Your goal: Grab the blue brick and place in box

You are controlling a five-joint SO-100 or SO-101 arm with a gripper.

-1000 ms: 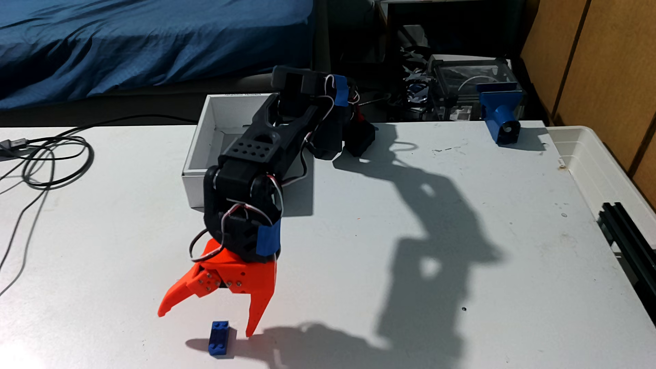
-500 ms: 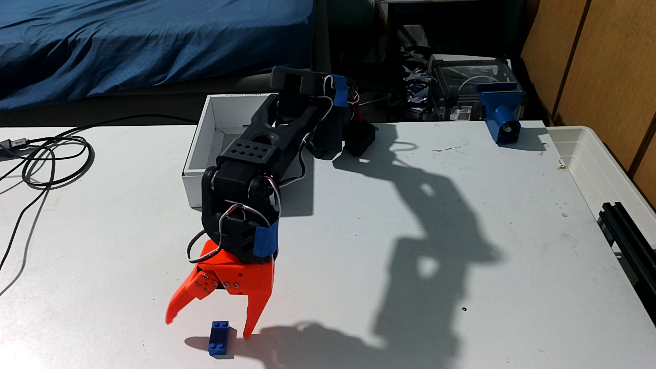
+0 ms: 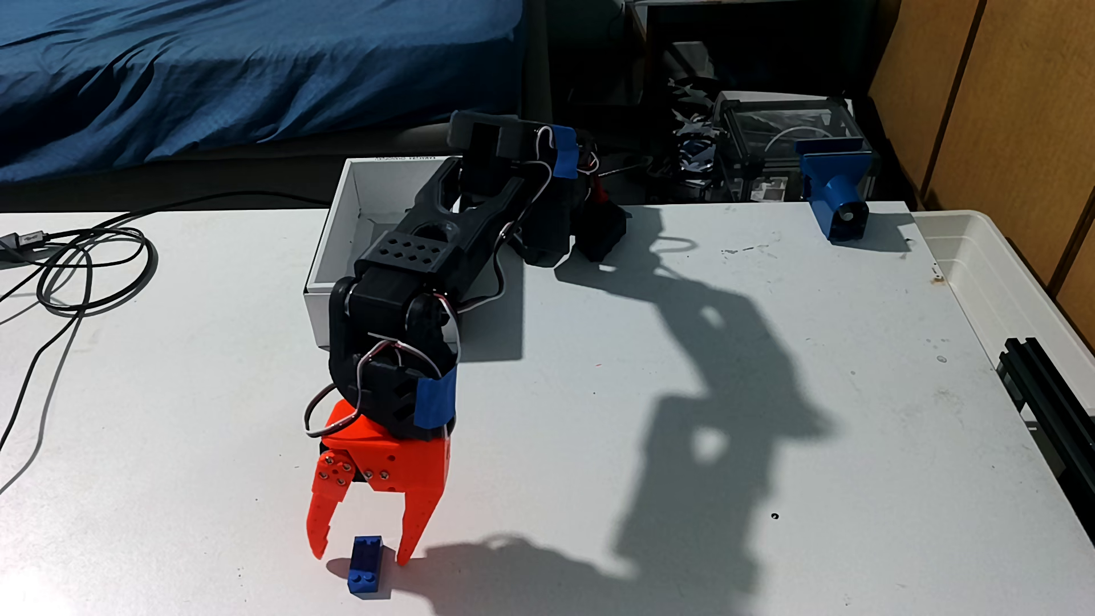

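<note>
In the fixed view the small blue brick (image 3: 364, 565) lies on the white table (image 3: 592, 474) near its front edge, studs up. My orange gripper (image 3: 360, 557) points down over it, open, with one fingertip on each side of the brick's far end and small gaps showing. The black arm reaches forward from the back of the table. The white box (image 3: 338, 260) stands open-topped behind the arm, which covers its right part.
A coil of black cables (image 3: 89, 266) lies at the left. At the back right stands a blue bracket (image 3: 832, 195), with a translucent white tub (image 3: 1007, 284) off the table's right edge. The arm's dark shadow falls across the right half.
The jaws have narrowed from wide open, the left finger swinging in toward the brick. The gripper has also shifted slightly left and lower around it. The brick has not moved.
</note>
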